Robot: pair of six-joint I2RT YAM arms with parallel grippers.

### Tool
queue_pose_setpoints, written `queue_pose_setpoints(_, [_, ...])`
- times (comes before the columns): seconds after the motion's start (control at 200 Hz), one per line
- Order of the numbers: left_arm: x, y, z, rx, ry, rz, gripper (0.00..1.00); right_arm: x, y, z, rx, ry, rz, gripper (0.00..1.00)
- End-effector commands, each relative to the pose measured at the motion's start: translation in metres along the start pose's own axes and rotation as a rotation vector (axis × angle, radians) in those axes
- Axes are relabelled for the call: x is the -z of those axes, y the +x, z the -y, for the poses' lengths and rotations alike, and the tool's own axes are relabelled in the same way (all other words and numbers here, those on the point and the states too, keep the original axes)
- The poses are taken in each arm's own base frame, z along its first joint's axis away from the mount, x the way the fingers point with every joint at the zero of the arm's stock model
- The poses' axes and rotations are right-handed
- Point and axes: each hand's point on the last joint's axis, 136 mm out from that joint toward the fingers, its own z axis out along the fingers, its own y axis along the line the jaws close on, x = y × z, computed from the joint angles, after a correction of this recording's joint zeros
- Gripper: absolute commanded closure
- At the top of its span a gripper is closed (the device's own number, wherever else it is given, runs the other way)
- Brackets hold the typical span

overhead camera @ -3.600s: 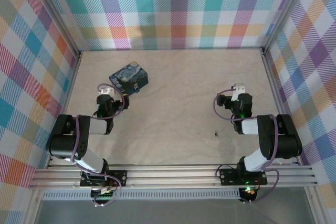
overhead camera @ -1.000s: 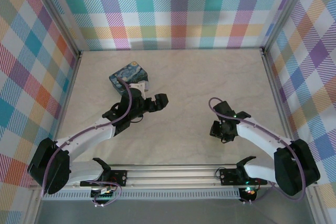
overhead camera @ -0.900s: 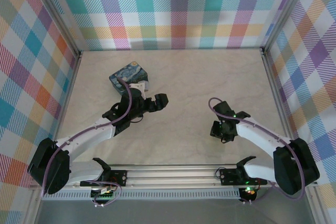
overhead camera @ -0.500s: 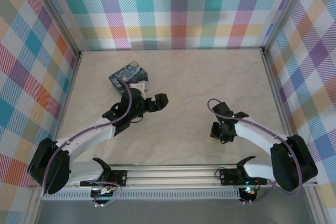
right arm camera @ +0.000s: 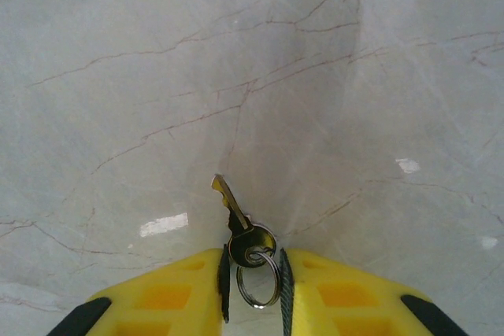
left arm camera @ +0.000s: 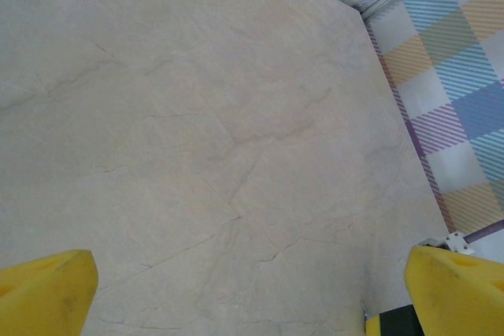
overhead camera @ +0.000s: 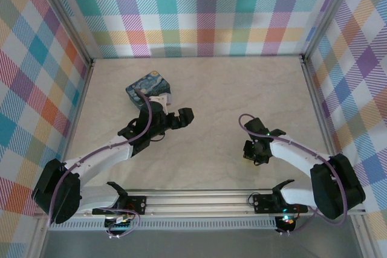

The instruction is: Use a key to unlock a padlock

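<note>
Key [right arm camera: 235, 216] between right claw's closing fingers, open tabletop [right arm camera: 354, 76] ahead; left claw [left arm camera: 252, 293] spread wide.

pale marble-veined table [overhead camera: 230, 89] — a dark-blue night-sky tin [overhead camera: 144, 86] lies on it, toward the far left.

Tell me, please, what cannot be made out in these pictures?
- Padlock: its place cannot be told; in the top view the left arm covers the table beside the tin.
- Key: in the top view the right gripper covers it; in the right wrist view, whether the pads clamp it is unclear.
- Left gripper: fingers cut off by the left wrist view's bottom edge.
</note>
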Motion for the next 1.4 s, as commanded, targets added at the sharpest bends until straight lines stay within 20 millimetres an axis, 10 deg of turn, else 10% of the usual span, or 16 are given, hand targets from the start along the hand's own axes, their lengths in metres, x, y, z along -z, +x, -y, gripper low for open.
queue_pose_setpoints(0.0, [0.003, 0.001, 0.013, 0.002, 0.042, -0.003, 0.0, -0.007, 0.005, 0.001, -0.001, 0.007, -0.018, 0.77])
queue_pose_setpoints(0.85, [0.002, 0.005, -0.005, 0.03, -0.045, 0.002, 0.0, 0.012, -0.008, -0.008, 0.058, -0.027, 0.081, 1.0])
queue_pose_setpoints(1.4, [-0.008, 0.017, 0.042, 0.249, 0.213, -0.109, 0.04, 0.095, -0.048, -0.128, 0.403, -0.497, 0.5, 1.0])
